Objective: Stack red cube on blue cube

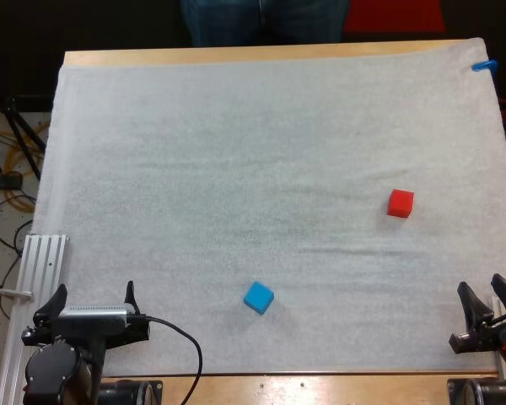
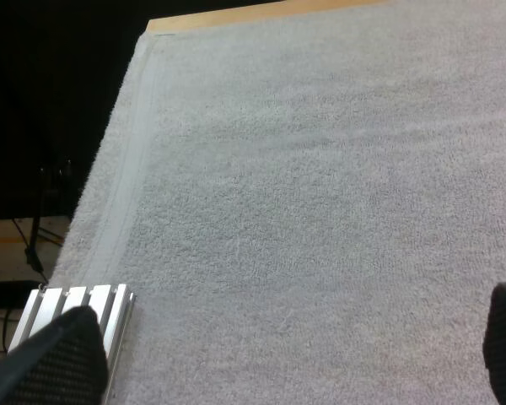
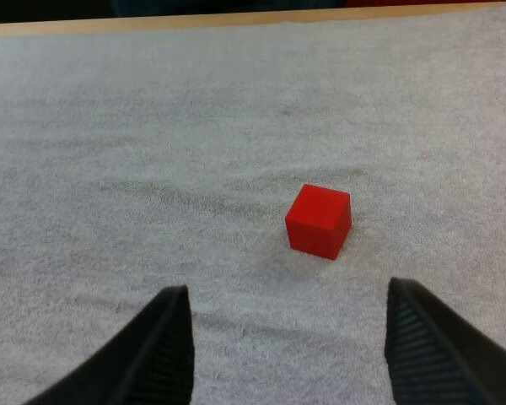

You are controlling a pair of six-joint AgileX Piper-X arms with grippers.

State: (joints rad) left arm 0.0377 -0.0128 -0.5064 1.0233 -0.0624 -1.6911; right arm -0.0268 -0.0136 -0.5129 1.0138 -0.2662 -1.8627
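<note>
We find the small, matte red cube (image 1: pixel 400 203) resting flat on the white, towel-textured mat (image 1: pixel 236 152). It sits toward the mat's right side, roughly midway between the near and far edges, and apart from both grippers. The small, bright blue cube (image 1: pixel 258 297) lies well apart from it, nearer to us and to the left. It is close to the mat's near edge and turned slightly askew. Each cube sits on the mat by itself.

Our right gripper (image 1: pixel 481 287) is at the mat's near right corner, on the near side of the red cube. In the right wrist view the red cube (image 3: pixel 319 221) lies on the mat ahead of the gripper (image 3: pixel 287 291), beyond the tips. The ribbed black fingers (image 3: pixel 164 346) stand wide apart with bare mat between them, so its jaws are open and grip nothing.

Our left gripper (image 1: pixel 94 291) is at the near left corner, left of the blue cube and apart from it. In the left wrist view the gripper (image 2: pixel 291 337) also has its fingers (image 2: pixel 55 359) spread wide over bare mat, jaws open.

A ribbed silver aluminium rail (image 1: pixel 44 253) lies along the mat's left edge, just beside the left gripper. In the left wrist view its end (image 2: pixel 84 304) sits next to one finger.

The light wooden table (image 1: pixel 236 56) shows as a strip beyond the mat's far edge. A person's legs in blue denim (image 1: pixel 266 21) stand behind it.
</note>
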